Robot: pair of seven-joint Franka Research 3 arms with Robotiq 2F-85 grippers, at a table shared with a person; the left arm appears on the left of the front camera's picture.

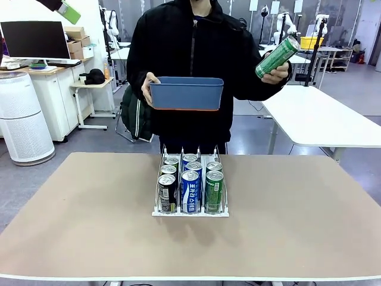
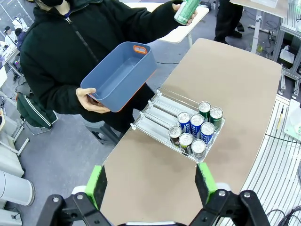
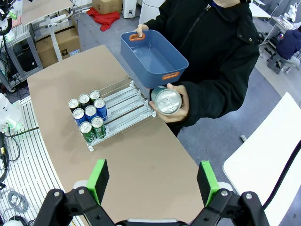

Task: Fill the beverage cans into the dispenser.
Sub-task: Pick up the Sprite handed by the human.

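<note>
Both black two-finger grippers with green pads, left (image 2: 151,181) and right (image 3: 153,178), are seen spread wide, grasping nothing, high above the tan table (image 1: 89,220). Eight slim aluminium cans (image 1: 190,182) are lined up in the clear three-lane dispenser (image 1: 190,210) at mid-table. One green can (image 1: 277,57) and a blue rectangular plastic tub (image 1: 186,94) are held up by the person.
</note>
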